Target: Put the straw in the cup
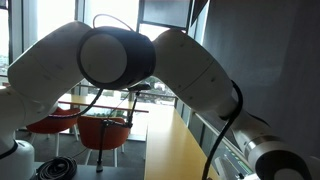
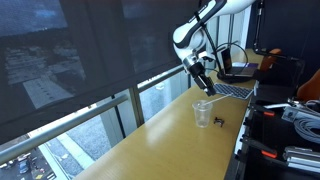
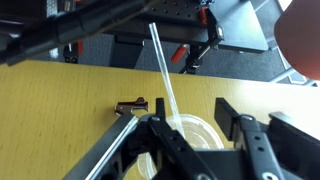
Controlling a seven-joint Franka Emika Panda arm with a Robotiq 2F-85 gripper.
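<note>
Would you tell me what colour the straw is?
Translucent white; the straw shows best in the wrist view.

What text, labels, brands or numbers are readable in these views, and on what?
No text reads in any view.
cup: clear, no print visible.
straw: no marking visible.
pincer: no label shows in the wrist view.
small dark object on the table: too small and blurred to tell whether it carries any marking.
</note>
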